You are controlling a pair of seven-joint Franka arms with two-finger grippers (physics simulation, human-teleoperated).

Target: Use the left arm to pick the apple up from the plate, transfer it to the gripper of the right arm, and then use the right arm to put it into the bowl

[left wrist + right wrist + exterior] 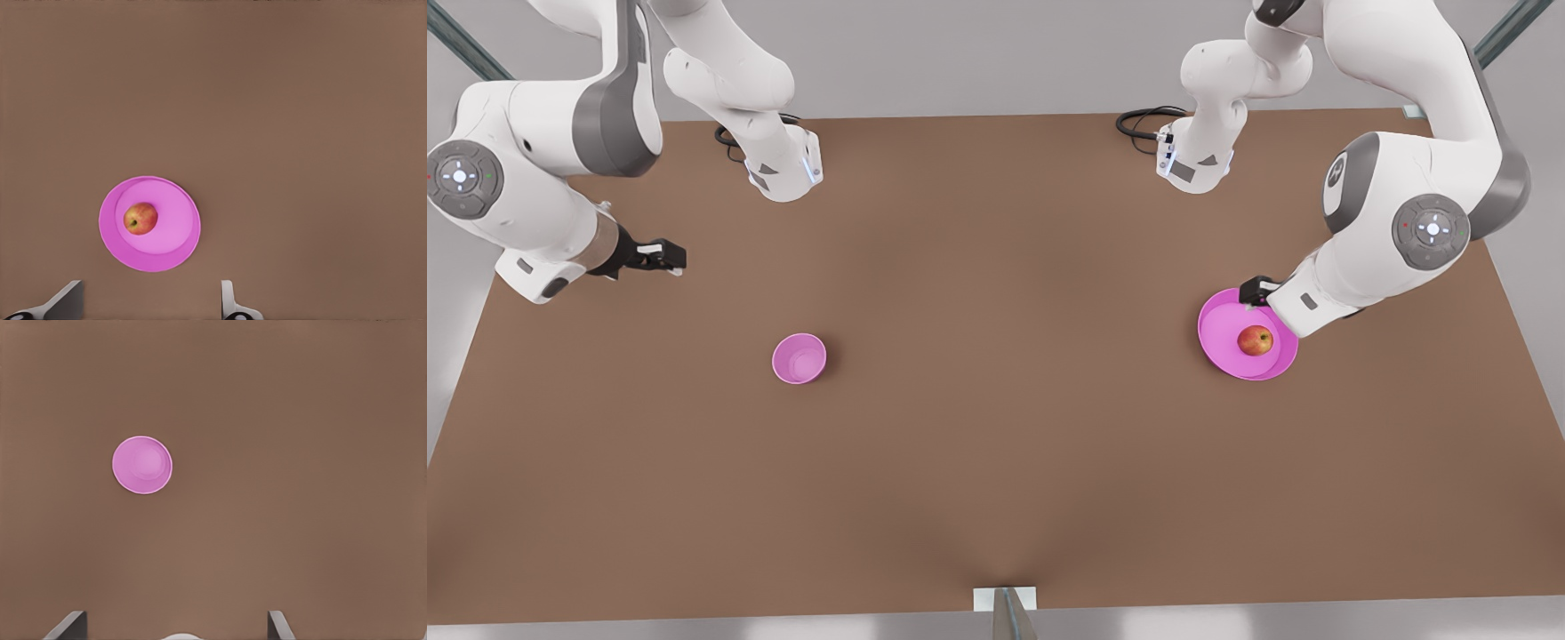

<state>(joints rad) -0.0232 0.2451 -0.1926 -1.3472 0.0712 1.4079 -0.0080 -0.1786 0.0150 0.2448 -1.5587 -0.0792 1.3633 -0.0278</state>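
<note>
Above plate (1223, 342), front view's right: left gripper (1256, 292) fingers spread, empty. Apple (1256, 340) sits on plate, off centre. Right gripper (665, 257) waits beyond bowl (799, 358), fingers spread wide. Risk: round apple probably rolls if descent is off-centre; fingertip may hit plate rim.

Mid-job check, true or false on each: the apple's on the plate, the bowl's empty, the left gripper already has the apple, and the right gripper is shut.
The apple sits on the plate: true.
The bowl is empty: true.
The left gripper holds the apple: false; its fingers are open and empty, apart from the apple.
The right gripper is shut: false; its fingers are spread, and it is off beside the bowl.
</note>
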